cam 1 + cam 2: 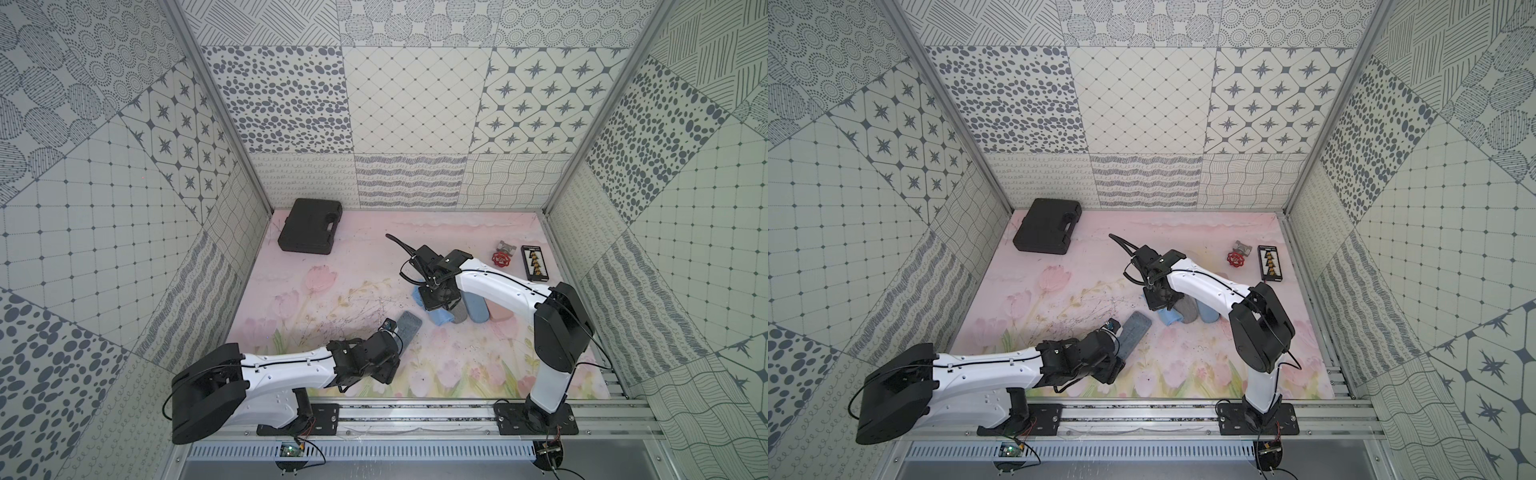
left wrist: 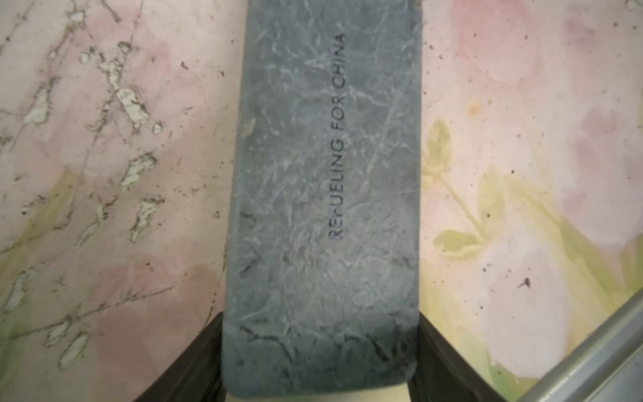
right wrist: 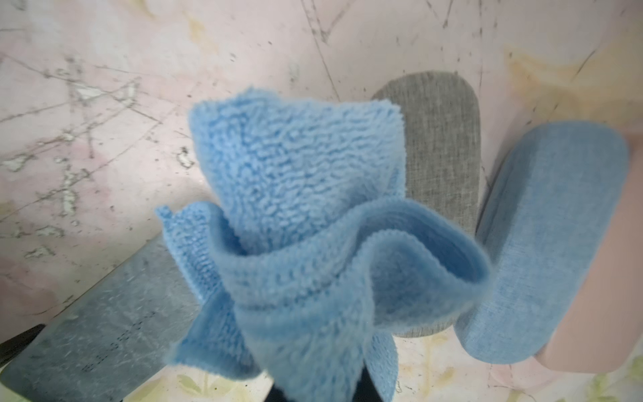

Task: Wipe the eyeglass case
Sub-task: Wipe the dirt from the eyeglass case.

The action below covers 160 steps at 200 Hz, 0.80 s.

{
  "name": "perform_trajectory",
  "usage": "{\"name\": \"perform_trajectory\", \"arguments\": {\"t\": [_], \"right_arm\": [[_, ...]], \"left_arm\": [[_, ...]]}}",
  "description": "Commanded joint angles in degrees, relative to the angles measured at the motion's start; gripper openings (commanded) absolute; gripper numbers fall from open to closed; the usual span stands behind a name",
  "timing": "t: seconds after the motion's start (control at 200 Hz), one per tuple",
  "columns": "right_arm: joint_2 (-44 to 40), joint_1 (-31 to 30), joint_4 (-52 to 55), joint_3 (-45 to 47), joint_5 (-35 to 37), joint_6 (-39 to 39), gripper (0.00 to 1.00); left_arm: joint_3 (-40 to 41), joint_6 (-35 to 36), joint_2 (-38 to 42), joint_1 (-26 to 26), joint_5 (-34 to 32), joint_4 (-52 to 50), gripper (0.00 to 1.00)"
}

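L gripper [image 2: 320, 323] clamps grey eyeglass case [image 2: 323, 174] end; R gripper [image 1: 438, 306] pinching blue cloth [image 3: 306, 215]

The slate-grey flat rectangular eyeglass case [image 2: 320, 209] looks matt, leathery, creased and scuffed pale; the sky-blue microfibre cloth [image 3: 299, 209] is fluffy, looped pile; the rounded grey case [image 3: 442, 139] and rounded light-blue case [image 3: 553, 243] wear woven fabric; the pink floral table mat [image 2: 104, 174] is smooth but scratched, flaking.

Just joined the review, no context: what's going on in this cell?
The left gripper clamps one end of the dark grey eyeglass case. The right gripper is shut on a bunched blue cloth, hanging by the light grey case. Cloth and clamped case are apart: no wiping yet.
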<state>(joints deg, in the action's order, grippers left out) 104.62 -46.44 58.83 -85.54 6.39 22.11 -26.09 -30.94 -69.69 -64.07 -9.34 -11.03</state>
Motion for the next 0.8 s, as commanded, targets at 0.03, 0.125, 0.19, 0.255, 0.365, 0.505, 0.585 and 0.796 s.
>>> {"name": "perform_trajectory", "arguments": {"t": [0.03, 0.125, 0.19, 0.255, 0.365, 0.505, 0.585, 0.796], "right_arm": [[-2.09, -2.48, -6.29, 0.71, -21.42, 4.46, 0.0], [-1.2, -2.43, -19.54, 7.16, -37.05, 13.78, 0.0], [-0.34, -2.3, -25.71, 10.56, -42.2, 17.84, 0.0], [0.02, -1.29, -27.51, 13.14, -42.9, 18.14, 0.0], [1.42, 3.15, -14.58, 12.9, -29.48, 8.86, 0.0], [2.98, 2.07, 3.57, 4.18, 6.06, -1.76, 0.0], [1.65, 0.86, 4.89, 0.7, 8.67, -3.57, 0.0], [0.35, -3.39, -3.67, -2.49, -19.85, 3.07, 0.0]], "left_arm": [[-0.53, 0.53, -0.2, -0.41, -0.35, 3.29, 0.18], [-0.34, 0.29, 0.08, -0.39, -0.52, 3.38, 0.18], [-0.23, 0.02, 0.37, -0.45, -0.58, 3.16, 0.18], [0.04, -0.09, 0.79, -0.56, -0.68, 2.96, 0.18], [0.33, 0.35, 1.35, -0.59, -1.28, 2.87, 0.18], [0.2, 0.53, 0.91, -0.53, -1.47, 3.7, 0.18], [-0.07, 0.6, -0.15, -0.6, -1.03, 4.18, 0.18], [-1.09, 1.06, -1.54, -0.85, -0.9, 3.73, 0.17]]}}
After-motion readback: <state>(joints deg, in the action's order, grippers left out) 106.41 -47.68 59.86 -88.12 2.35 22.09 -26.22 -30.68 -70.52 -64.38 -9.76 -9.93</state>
